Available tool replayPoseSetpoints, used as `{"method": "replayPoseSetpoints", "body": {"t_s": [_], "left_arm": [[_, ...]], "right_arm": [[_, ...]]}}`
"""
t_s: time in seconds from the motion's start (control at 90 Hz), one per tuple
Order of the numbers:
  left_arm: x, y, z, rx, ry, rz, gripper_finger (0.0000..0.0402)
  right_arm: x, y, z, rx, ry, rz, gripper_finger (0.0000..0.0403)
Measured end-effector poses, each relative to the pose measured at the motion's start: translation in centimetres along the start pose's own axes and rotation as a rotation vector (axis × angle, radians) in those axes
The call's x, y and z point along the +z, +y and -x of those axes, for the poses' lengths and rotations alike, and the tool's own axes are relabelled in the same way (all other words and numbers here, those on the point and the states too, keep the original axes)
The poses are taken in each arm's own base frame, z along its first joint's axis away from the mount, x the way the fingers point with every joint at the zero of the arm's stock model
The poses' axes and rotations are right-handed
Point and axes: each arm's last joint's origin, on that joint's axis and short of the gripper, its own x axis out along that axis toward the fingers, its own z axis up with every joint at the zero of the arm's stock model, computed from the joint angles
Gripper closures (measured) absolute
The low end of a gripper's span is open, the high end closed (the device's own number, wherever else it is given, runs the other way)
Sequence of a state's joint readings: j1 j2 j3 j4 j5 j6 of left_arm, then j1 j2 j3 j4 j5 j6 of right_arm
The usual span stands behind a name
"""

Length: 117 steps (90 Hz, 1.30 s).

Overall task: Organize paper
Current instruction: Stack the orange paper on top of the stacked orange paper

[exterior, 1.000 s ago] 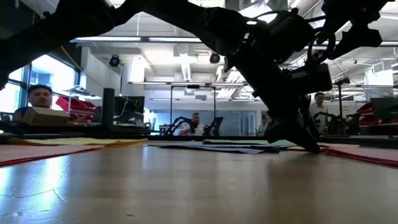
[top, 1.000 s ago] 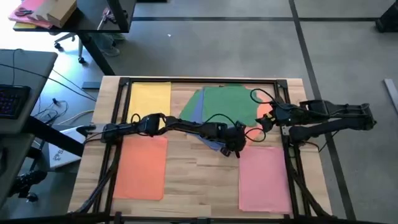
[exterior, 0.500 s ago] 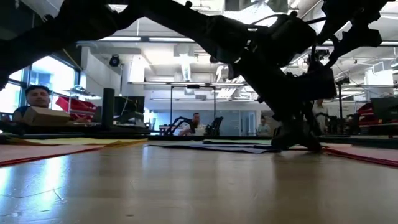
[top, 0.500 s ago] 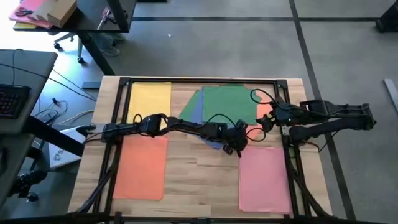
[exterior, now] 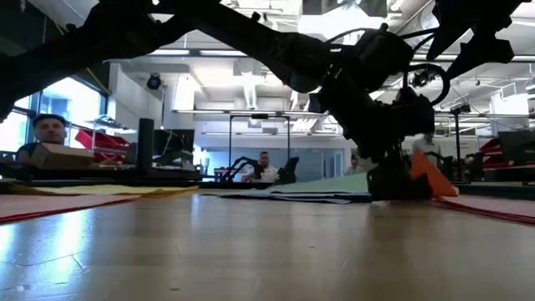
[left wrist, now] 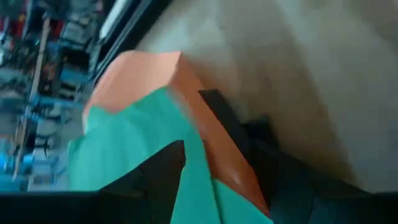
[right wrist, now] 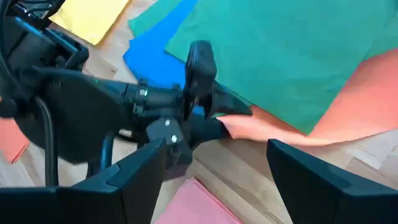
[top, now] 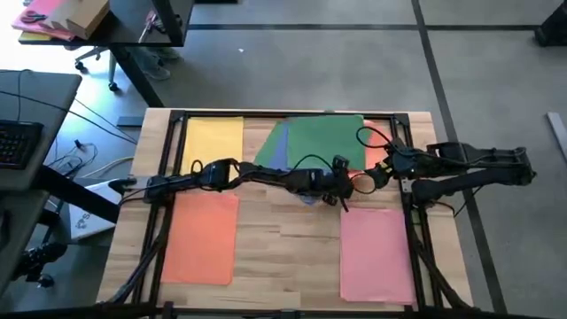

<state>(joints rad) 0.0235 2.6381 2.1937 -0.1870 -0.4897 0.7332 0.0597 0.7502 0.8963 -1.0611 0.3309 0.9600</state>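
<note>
A loose pile of paper lies at the table's far middle: a green sheet on top, blue sheets under its left side, and an orange sheet under its right side. A yellow sheet, an orange sheet and a pink sheet each lie flat on their own. My left gripper reaches across to the pile's near right edge and is shut on paper. Just right of it, my right gripper hovers open, holding nothing. My left gripper pinches the near edge of the orange sheet together with the green sheet between its two fingers. It comes in low, slanting from the table's left and near side. The held orange corner is lifted, while the rest of both sheets lies on the pile.
A black frame runs around the wooden table top. Bare wood shows between the near orange sheet and the pink sheet. People sit in the room beyond the table.
My left gripper has moved toward the table's far edge and a little to the right, onto the pile's near edge. The green sheet has slid toward the far edge. Its near part and the orange corner have risen off the table.
</note>
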Motion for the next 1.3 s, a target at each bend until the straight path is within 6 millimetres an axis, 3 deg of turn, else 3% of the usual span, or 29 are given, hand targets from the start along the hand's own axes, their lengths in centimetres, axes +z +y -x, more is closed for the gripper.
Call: {"method": "replayPoseSetpoints", "body": {"t_s": [0.311, 0.522, 0.767, 1.078, 1.3], "left_arm": [[0.4, -0.4, 0.2, -0.060, -0.061, -0.002, 0.0236], [2.1, -1.6, 1.9, -0.105, -0.098, 0.038, 0.0307], [3.4, -0.5, 3.5, -0.233, -0.209, 0.182, 0.0395], [1.7, 1.2, 2.6, -0.232, -0.141, 0.238, 0.0394], [1.5, 0.5, 2.8, -0.279, -0.128, 0.051, 0.0370]], "right_arm": [[0.0, 0.0, 0.0, -0.009, -0.007, 0.001, 0.0139], [0.0, 0.0, 0.0, -0.010, -0.007, 0.001, 0.0139], [0.0, 0.0, 0.0, -0.010, -0.009, 0.001, 0.0139], [0.0, -0.1, 0.0, -0.015, -0.013, 0.001, 0.0139], [0.0, -0.2, 0.0, -0.033, -0.018, 0.007, 0.0139]]}}
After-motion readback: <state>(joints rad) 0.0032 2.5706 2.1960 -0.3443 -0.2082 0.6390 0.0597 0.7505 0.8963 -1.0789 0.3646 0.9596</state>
